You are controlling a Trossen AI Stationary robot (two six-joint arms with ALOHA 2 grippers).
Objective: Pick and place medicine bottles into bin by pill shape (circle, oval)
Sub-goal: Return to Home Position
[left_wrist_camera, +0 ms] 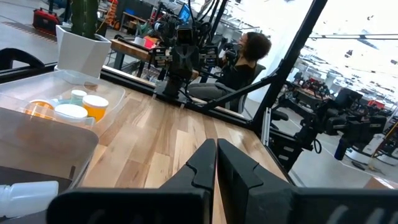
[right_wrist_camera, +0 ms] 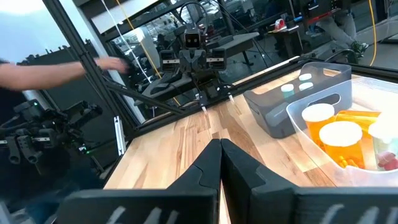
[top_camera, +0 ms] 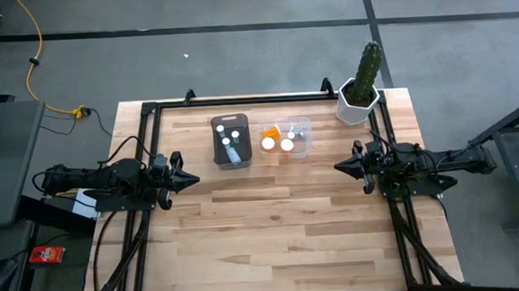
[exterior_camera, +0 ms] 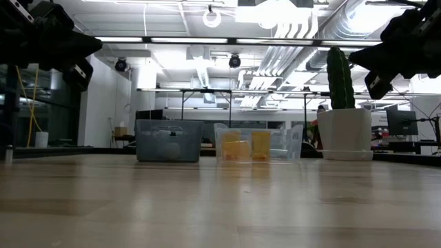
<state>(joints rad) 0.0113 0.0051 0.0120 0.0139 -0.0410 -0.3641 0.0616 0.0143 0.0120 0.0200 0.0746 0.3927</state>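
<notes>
Dark grey plastic bin (top_camera: 232, 164), upper centre: about three clear-bluish white-capped pill bottles (top_camera: 233, 152). Clear plastic bin (top_camera: 305, 123) just right of it: at least three orange white-capped bottles (top_camera: 268, 143), exact count unclear. Left gripper (top_camera: 189, 178) mid-left, right gripper (top_camera: 338, 167) mid-right: fingers pressed together, empty.

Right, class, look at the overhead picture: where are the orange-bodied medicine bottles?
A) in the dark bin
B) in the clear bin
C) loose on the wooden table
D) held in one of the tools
B: the orange bottles sit inside the clear bin, next to the dark bin. The left tool and right tool are both shut on nothing.
</notes>
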